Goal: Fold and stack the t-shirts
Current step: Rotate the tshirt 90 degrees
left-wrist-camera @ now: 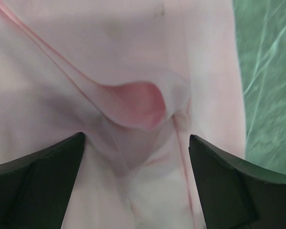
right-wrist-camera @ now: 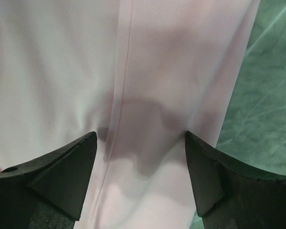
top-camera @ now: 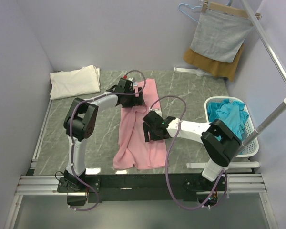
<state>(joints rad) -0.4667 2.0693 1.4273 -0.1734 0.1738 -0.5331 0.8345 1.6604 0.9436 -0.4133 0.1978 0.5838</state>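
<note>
While both arms hang over the middle of the worktop [top-camera: 195, 93], we record the following.

Pincers, two:
- Left pincer [left-wrist-camera: 136, 137]: released, fingers spread wide, poised over a raised pucker at the far end of the pink t-shirt [top-camera: 136, 143]. It grips nothing; we cannot tell whether the tips touch the cloth.
- Right pincer [right-wrist-camera: 139, 135]: released, fingers well apart, over a seam near the shirt's right edge, about midway along. It grips nothing.

T-shirts:
- Pink, one: laid as a long strip down the centre of the worktop, rumpled at the near end.
- Cream-white t-shirt [top-camera: 75, 81], one: folded, at the far left corner.
- Teal-blue t-shirts [top-camera: 226, 114]: heaped in the white basket [top-camera: 248, 128] at the right; we cannot count them.

Other cloths, two: grey cloth [top-camera: 220, 36] clipped to a hanger [top-camera: 226, 8], with mustard-brown cloth [top-camera: 214, 66] behind it.
</note>
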